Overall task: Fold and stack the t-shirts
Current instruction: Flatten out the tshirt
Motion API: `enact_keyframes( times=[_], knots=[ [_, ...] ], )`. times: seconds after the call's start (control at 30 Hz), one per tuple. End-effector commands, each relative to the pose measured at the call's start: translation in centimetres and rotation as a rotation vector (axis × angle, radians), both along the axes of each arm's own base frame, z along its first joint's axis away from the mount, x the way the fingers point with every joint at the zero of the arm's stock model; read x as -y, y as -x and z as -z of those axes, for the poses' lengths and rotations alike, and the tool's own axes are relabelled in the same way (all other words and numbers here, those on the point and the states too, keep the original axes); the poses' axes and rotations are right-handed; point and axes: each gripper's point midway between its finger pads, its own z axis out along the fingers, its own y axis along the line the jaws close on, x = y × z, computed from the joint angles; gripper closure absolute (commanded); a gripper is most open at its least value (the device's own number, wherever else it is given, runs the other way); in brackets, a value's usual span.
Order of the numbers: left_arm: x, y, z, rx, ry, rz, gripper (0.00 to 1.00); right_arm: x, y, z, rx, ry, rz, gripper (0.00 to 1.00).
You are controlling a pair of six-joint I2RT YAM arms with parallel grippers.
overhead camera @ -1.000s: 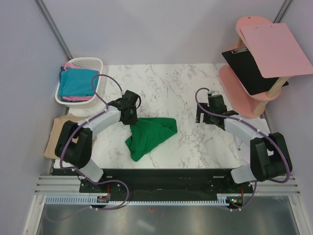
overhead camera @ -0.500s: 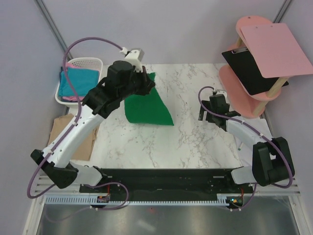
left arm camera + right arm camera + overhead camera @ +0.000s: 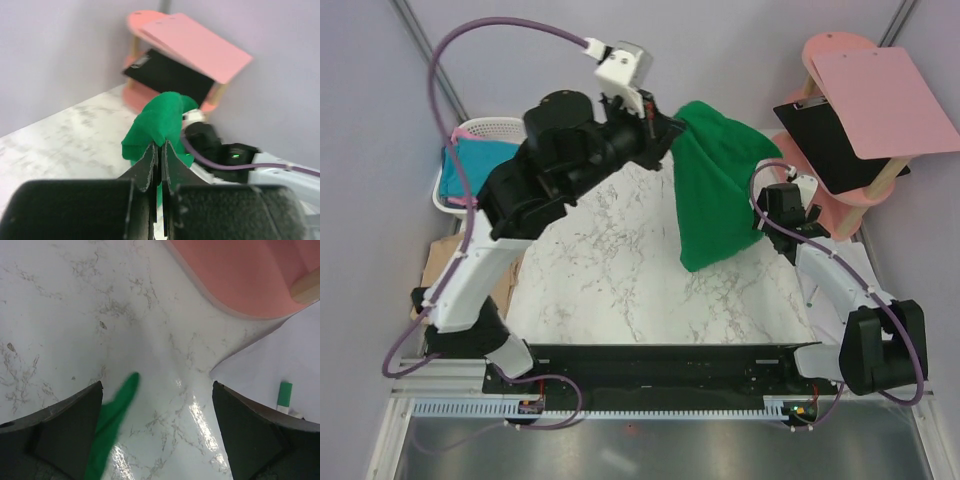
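Note:
A bright green t-shirt (image 3: 713, 185) hangs in the air over the table's back right, bunched at the top. My left gripper (image 3: 668, 128) is shut on that top edge. In the left wrist view the fingers (image 3: 160, 146) pinch a fold of the green cloth (image 3: 160, 117). My right gripper (image 3: 157, 385) stands open low over the marble, with nothing between its fingers. A green strip of the shirt (image 3: 111, 427) dangles by its left finger. Teal and pink t-shirts (image 3: 478, 166) lie in the basket. A tan t-shirt (image 3: 438, 262) lies at the table's left edge.
The white plastic basket (image 3: 498, 126) sits at the back left. A pink two-tier stand (image 3: 840, 95) with a black clipboard (image 3: 828, 145) is at the back right. A white paper sheet (image 3: 280, 352) with a green marker (image 3: 284, 394) lies near the right arm.
The left arm has raised the green t-shirt off the table and swung it up and to the right. The right gripper has shifted slightly right and stays open.

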Motion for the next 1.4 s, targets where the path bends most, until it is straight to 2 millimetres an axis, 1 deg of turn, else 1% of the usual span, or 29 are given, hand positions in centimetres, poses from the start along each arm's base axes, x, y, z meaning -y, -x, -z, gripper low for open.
enact_keyframes(
  times=[0.0, 0.03, 0.07, 0.1, 0.23, 0.3, 0.33, 0.37, 0.47, 0.5, 0.53, 0.6, 0.63, 0.67, 0.7, 0.73, 0.8, 0.83, 0.87, 0.9, 0.93, 1.03, 1.1, 1.17, 1.23, 1.27, 1.3, 1.33, 1.37],
  knots=[
    [-9.2, -3.2, 1.0, 0.028, -0.049, -0.357, 0.98, 1.7, 0.8, -1.8, 0.058, 0.031, 0.072, 0.02],
    [-11.1, -3.2, 1.7, 0.009, -0.047, -0.397, 0.98, 1.8, 0.9, -1.8, 0.059, 0.034, 0.075, 0.02],
    [-11.6, -4.2, 5.0, -0.045, -0.108, -0.425, 0.98, 1.9, 0.9, -1.9, 0.064, 0.035, 0.077, 0.02],
    [-13.3, -5.3, 5.9, -0.076, -0.101, -0.469, 0.98, 2.0, 0.9, -2.1, 0.067, 0.040, 0.078, 0.02],
    [-18.2, -6.9, 8.8, -0.156, -0.172, -0.616, 0.98, 2.3, 0.4, -2.8, 0.074, 0.052, 0.078, 0.02],
    [-21.0, -7.4, 12.1, -0.262, -0.226, -0.707, 0.98, 1.6, -0.1, -2.9, 0.071, 0.036, 0.040, 0.02],
    [-21.6, -7.4, 13.5, -0.303, -0.233, -0.727, 0.98, 1.1, -0.3, -2.8, 0.067, 0.024, 0.015, 0.02],
    [-22.2, -7.0, 16.4, -0.362, -0.271, -0.731, 0.98, 0.7, -0.5, -2.7, 0.064, 0.011, -0.010, 0.02],
    [-22.9, -6.4, 20.2, -0.441, -0.290, -0.752, 0.98, -0.8, -0.7, -1.5, 0.034, -0.034, -0.086, 0.02],
    [-22.7, -6.3, 20.4, -0.443, -0.296, -0.740, 0.98, -1.1, -0.8, -1.1, 0.028, -0.041, -0.099, 0.02],
    [-22.5, -6.3, 20.1, -0.439, -0.291, -0.726, 0.98, -1.1, -0.7, -1.0, 0.026, -0.042, -0.099, 0.02],
    [-21.4, -6.6, 17.5, -0.391, -0.268, -0.661, 0.98, -1.0, -0.7, -1.1, 0.035, -0.042, -0.088, 0.02],
    [-20.7, -6.6, 14.1, -0.333, -0.212, -0.621, 0.98, -0.4, -0.7, -1.5, 0.051, -0.032, -0.056, 0.02],
    [-19.1, -6.2, 12.5, -0.301, -0.207, -0.521, 0.98, -0.1, -0.7, -2.3, 0.076, -0.028, -0.036, 0.02],
    [-17.3, -6.9, 12.3, -0.305, -0.217, -0.461, 0.98, 0.3, -0.7, -2.9, 0.094, -0.022, -0.014, 0.02],
    [-15.6, -5.9, 8.4, -0.241, -0.150, -0.363, 0.98, 1.0, -0.8, -3.8, 0.121, -0.007, 0.026, 0.02],
    [-11.2, -5.6, 7.4, -0.216, -0.168, -0.232, 0.98, 2.1, -1.0, -5.3, 0.160, 0.004, 0.079, 0.02],
    [-9.6, -4.3, 4.8, -0.166, -0.126, -0.156, 0.98, 2.6, -1.2, -6.3, 0.177, 0.006, 0.099, 0.02],
    [-7.4, -3.0, 4.1, -0.145, -0.123, -0.076, 0.98, 3.2, -1.3, -6.7, 0.183, 0.012, 0.129, 0.02],
    [-5.2, -3.0, 4.7, -0.160, -0.128, -0.015, 0.98, 4.2, -1.2, -6.9, 0.174, 0.016, 0.157, 0.02],
    [-4.0, -1.5, 2.7, -0.128, -0.079, 0.071, 0.98, 4.6, -1.6, -7.9, 0.193, 0.013, 0.168, 0.02],
    [-1.0, 1.1, 0.0, -0.067, -0.006, 0.227, 0.98, 5.5, -2.1, -8.4, 0.190, -0.001, 0.185, 0.02],
    [-0.9, 2.2, -1.9, -0.020, 0.041, 0.261, 0.98, 5.9, -2.2, -8.0, 0.178, -0.011, 0.186, 0.02],
    [-2.6, 2.8, -4.6, 0.061, 0.090, 0.232, 0.98, 5.9, -2.1, -7.5, 0.164, -0.015, 0.181, 0.02],
    [-4.2, 2.1, -5.0, 0.090, 0.088, 0.145, 0.98, 6.0, -1.8, -6.7, 0.145, -0.012, 0.180, 0.02],
    [-6.0, 2.6, -5.9, 0.121, 0.097, 0.107, 0.98, 5.9, -1.7, -6.4, 0.138, -0.013, 0.175, 0.02],
    [-7.0, 2.4, -5.7, 0.119, 0.093, 0.062, 0.98, 5.9, -1.5, -5.9, 0.128, -0.014, 0.171, 0.02],
    [-7.3, 0.5, -2.6, 0.061, 0.029, -0.025, 0.98, 5.8, -1.4, -5.6, 0.122, -0.014, 0.168, 0.02],
    [-9.5, 0.7, -2.2, 0.045, 0.038, -0.087, 0.98, 5.8, -1.3, -5.3, 0.116, -0.014, 0.163, 0.02]
  ],
)
